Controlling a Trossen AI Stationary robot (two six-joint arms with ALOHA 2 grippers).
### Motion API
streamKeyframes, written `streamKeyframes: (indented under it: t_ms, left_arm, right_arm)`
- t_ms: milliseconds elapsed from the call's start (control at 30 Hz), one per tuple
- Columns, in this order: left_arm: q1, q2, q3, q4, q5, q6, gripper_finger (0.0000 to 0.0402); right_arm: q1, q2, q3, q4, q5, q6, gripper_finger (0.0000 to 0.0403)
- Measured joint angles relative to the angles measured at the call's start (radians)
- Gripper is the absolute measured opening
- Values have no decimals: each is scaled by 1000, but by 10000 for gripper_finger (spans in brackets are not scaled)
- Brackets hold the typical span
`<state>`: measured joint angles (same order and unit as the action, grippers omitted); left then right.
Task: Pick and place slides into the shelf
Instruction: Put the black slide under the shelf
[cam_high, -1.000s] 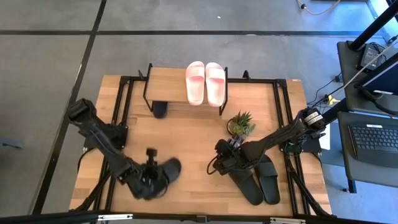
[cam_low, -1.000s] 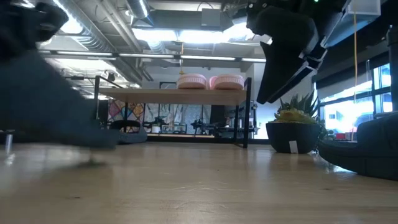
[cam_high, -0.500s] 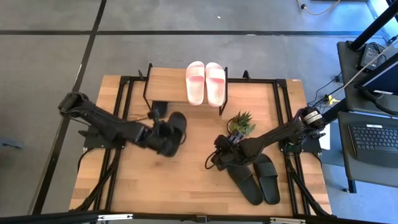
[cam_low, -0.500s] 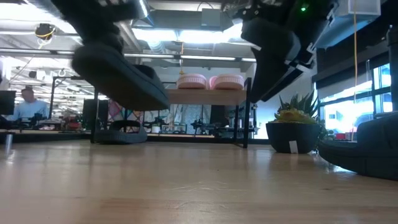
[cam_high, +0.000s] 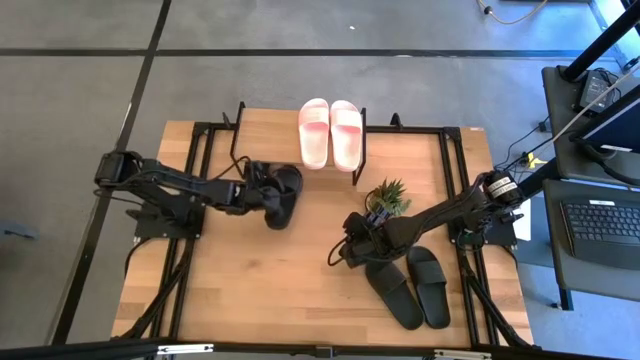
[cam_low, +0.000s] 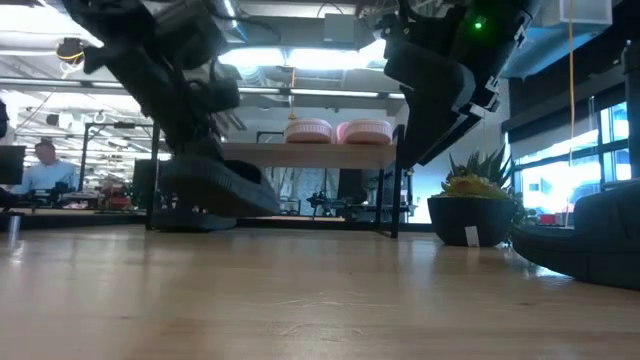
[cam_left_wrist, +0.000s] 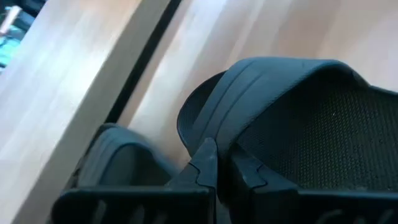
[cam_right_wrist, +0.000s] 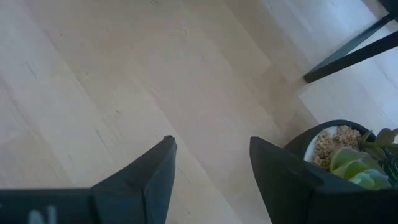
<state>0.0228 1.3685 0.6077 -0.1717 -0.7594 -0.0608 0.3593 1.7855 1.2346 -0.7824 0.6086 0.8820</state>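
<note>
My left gripper (cam_high: 264, 195) is shut on a matte black slide (cam_high: 284, 196) just in front of the shelf (cam_high: 268, 135), a low rack with a light plank top on a black frame. A second black slide (cam_high: 258, 172) lies on the table under that plank and also shows in the left wrist view (cam_left_wrist: 118, 158). The pale pink pair (cam_high: 331, 133) rests sole-down on the shelf top. Another black pair (cam_high: 412, 285) lies on the table at the near right. My right gripper (cam_high: 350, 250) hovers open beside that pair, touching nothing. My left gripper pinches the black slide by the edge of its wide strap (cam_left_wrist: 219, 138) between its two fingers (cam_left_wrist: 205, 167). The fingers reach in from the table's left, slanting downward. The slide (cam_low: 215, 185) sits tilted in the hold, a little above the tabletop.
A small potted plant (cam_high: 388, 200) stands between the shelf and my right gripper and is close in the right wrist view (cam_right_wrist: 348, 155). Black frame rails (cam_high: 452, 190) run along the table's left and right sides. Bare wood (cam_high: 290, 280) lies at the near middle.
My left gripper has carried the black slide from the table's near-left area up and toward the far edge, then down to the front of the shelf. The slide has been lifted clear and turned about on the way.
</note>
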Motion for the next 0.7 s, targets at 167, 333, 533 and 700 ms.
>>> streamKeyframes:
  t_ms: [167,333,533,700]
  left_arm:
    - [55,0,-18,11,-9,10,3]
    - [94,0,-18,67,49,11,7]
    - [113,0,-18,79,55,11,9]
    - [133,0,-18,79,44,12,12]
  right_arm:
    - [-10,0,0,0,0,-1,206]
    - [-16,0,0,0,0,-4,206]
    - [-16,0,0,0,0,-5,206]
    - [-16,0,0,0,0,-5,206]
